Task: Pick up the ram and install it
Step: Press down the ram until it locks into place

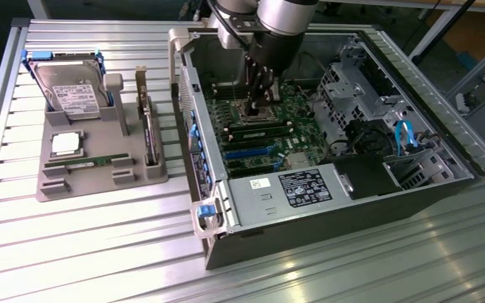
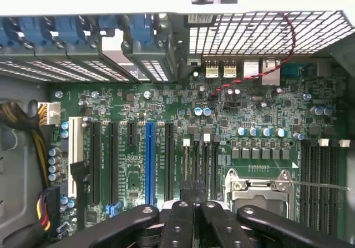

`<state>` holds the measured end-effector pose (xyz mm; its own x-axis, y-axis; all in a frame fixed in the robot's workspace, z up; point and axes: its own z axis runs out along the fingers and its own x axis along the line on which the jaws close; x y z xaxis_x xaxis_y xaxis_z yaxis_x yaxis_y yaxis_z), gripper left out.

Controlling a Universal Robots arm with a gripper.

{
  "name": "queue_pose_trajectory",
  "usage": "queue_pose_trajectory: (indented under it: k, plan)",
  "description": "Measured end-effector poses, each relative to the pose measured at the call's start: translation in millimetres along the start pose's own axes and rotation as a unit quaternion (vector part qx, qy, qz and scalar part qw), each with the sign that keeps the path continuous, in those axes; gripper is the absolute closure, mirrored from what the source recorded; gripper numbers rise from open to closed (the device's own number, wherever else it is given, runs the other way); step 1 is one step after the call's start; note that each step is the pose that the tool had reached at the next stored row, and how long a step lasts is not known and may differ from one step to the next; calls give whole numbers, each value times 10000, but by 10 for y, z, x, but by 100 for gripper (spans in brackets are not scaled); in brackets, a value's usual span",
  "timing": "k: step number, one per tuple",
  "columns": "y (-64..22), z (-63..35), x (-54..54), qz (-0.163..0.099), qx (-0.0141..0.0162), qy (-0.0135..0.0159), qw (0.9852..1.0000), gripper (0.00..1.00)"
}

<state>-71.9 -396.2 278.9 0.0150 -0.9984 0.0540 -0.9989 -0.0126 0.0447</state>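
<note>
Exterior view, from its left to its right. A grey parts tray lies on the slatted metal table. At the tray's far end a silver hard drive with blue side rails stands tilted in its cradle; nearer, a square processor lies flat. Just in front of the processor the ram, a narrow green stick, rests on edge in its tray slot, well apart from the arm. Along the tray's right side an upright dark expansion card stands in a holder.

Right of the tray lies the opened computer case with its green motherboard exposed. A labelled power supply sits at the near end, a metal drive cage with a blue cable loop farther right.

The gripper hangs from the arm inside the case, low over the processor socket; its black fingers are pressed together and pinch nothing that can be seen.

Wrist view. The gripper points at the motherboard beside the blue expansion slot, the metal-framed socket and dark memory slots alongside. One memory stick already sits seated on the board.
</note>
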Motion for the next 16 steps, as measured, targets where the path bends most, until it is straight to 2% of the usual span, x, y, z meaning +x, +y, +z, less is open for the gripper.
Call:
queue_pose_trajectory:
  k: [6,9,16]
  plan:
    - [4,-91,5,0,0,3,10000,90]
    - [8,-174,9,1,0,4,10000,90]
    - [13,-298,16,5,0,6,10000,90]
